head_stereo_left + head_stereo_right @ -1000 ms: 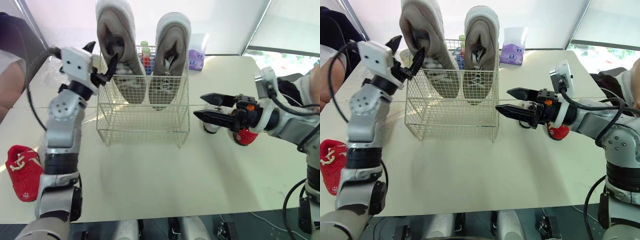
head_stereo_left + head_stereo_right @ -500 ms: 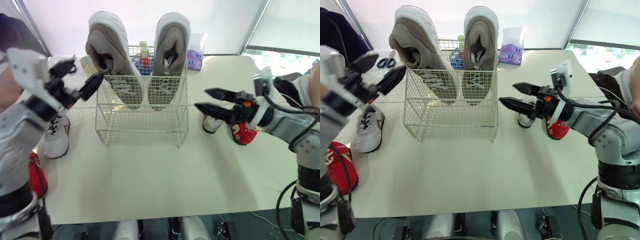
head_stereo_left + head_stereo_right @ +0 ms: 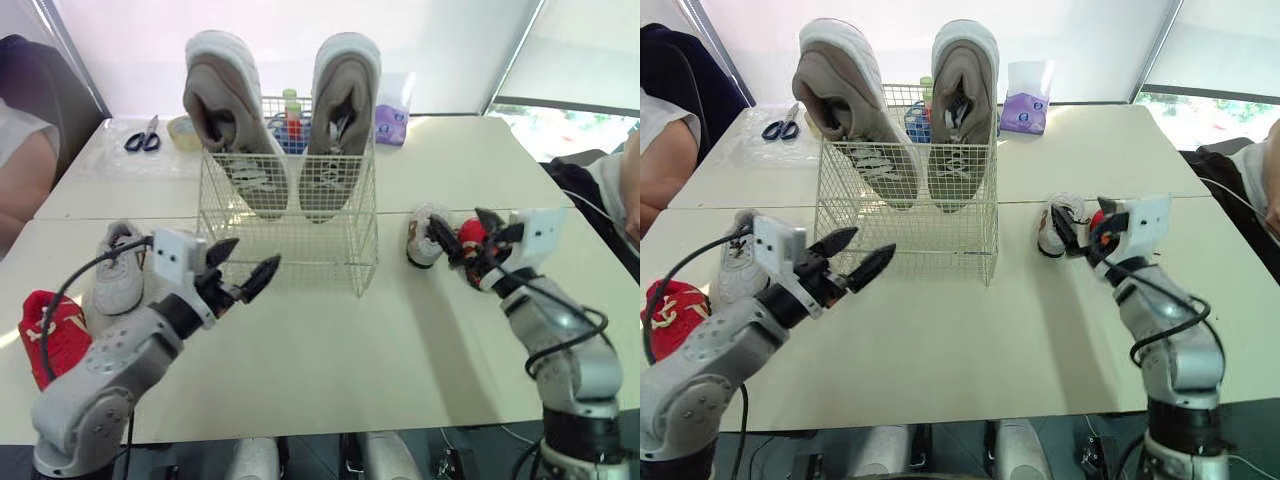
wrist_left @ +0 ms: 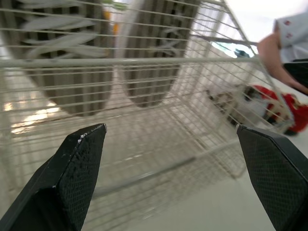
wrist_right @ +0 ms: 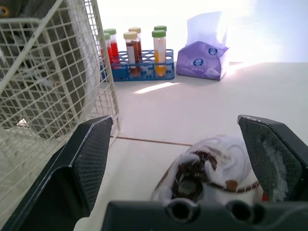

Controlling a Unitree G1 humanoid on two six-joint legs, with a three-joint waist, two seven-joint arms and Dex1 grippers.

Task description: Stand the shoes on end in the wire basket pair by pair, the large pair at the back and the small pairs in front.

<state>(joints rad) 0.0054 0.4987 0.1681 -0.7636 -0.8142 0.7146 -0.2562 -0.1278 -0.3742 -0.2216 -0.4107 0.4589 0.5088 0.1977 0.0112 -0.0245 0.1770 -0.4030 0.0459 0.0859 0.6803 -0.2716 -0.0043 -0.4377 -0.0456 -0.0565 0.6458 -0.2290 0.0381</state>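
The large grey sneakers (image 3: 240, 120) stand on end at the back of the wire basket (image 3: 290, 235), so we judge that the front row is what remains. The right gripper (image 3: 465, 232) is the arm to watch. Its fingers are spread wide and pinch nothing, and a small white shoe (image 5: 211, 163) lies on the surface (image 3: 400, 340) just ahead of them, between the two fingertips and a little below. A red shoe (image 4: 288, 108) sits touching or just beside it, on the far side from the basket. From the head views the white shoe's long axis seems to run away from us, but how it lies against the line of the fingers we cannot tell.

The left gripper (image 3: 250, 258) hangs with its fingers spread and empty, pointing at the basket's front wall. A second small white shoe (image 3: 115, 270) and a second red shoe (image 3: 55, 325) lie behind those fingers, beside the forearm. The right fingers are therefore nearer their shoe.
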